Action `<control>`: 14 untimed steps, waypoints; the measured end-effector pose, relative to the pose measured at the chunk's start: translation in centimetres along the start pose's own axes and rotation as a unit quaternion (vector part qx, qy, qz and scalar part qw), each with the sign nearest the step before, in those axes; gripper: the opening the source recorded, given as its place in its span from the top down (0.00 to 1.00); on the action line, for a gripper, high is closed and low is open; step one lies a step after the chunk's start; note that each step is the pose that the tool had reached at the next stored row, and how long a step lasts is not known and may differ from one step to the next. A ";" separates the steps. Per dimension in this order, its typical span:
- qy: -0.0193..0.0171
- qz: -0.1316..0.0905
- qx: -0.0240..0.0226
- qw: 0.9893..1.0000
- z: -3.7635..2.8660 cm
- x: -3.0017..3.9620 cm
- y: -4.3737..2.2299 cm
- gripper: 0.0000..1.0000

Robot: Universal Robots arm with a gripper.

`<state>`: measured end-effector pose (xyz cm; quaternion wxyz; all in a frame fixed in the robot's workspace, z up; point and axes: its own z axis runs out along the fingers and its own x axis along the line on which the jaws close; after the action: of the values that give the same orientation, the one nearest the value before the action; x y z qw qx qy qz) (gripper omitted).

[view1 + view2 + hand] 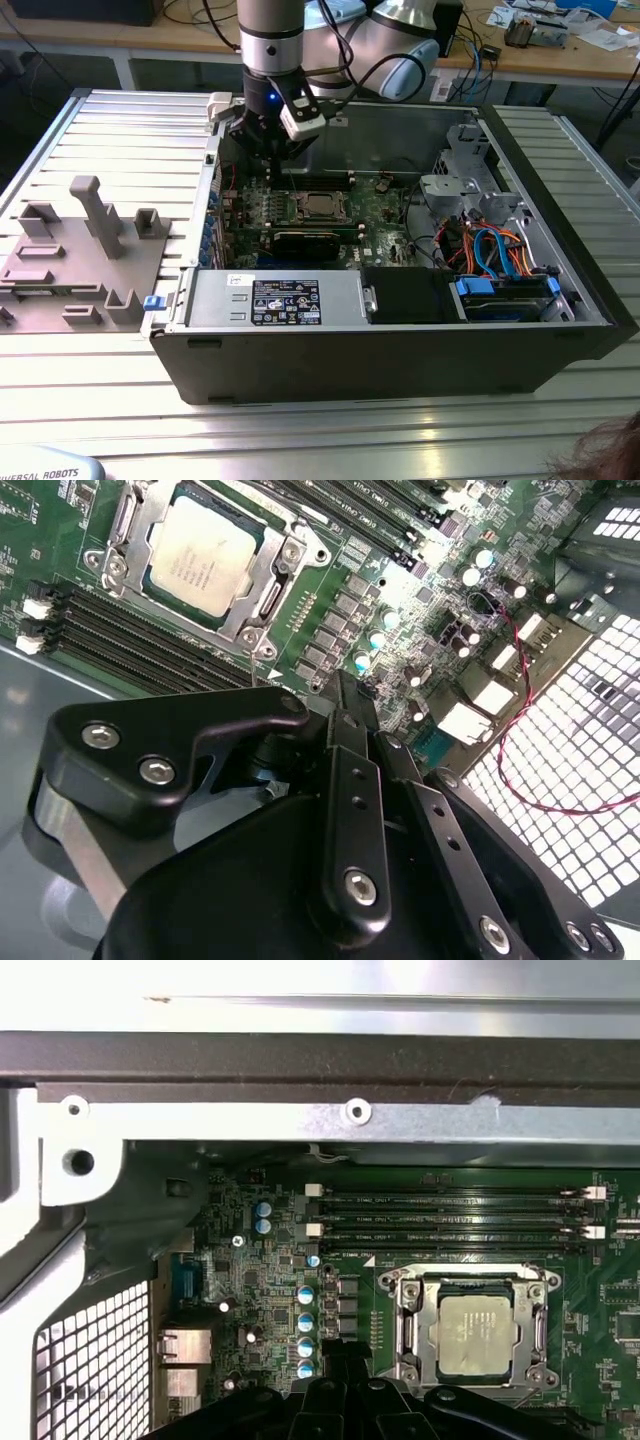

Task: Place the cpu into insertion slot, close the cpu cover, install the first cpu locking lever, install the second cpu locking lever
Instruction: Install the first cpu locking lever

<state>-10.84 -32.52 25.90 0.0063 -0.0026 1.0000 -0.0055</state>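
Observation:
The cpu (200, 548) lies flat in the insertion slot (478, 1372), silver top up, in both wrist views. The cpu cover (150, 515) is down around it as a metal frame with screws at its corners. In the exterior view the cpu (320, 207) sits mid-board inside the open computer case. My gripper (272, 160) hangs above the board, toward the exterior view's left of the socket and clear of it. Its black fingers (350, 740) meet at the tips with nothing between them. The gripper (345, 1352) points at the board beside the blue capacitors.
Black memory slots (450, 1215) run along the socket. The case wall (320, 1065) and a perforated panel (590, 760) with a red wire stand close by. A drive cage with coloured cables (490, 250) fills the exterior view's right. Grey fixtures (90, 240) rest on the table.

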 end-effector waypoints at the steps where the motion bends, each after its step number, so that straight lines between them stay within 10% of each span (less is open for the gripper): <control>1: 0.000 0.000 0.000 1.000 0.00 0.01 0.03 0.89; 14: 0.000 0.000 0.000 1.000 0.02 0.02 0.54 0.89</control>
<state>-10.86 -31.98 25.87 0.0063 -0.0026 1.0000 -0.0055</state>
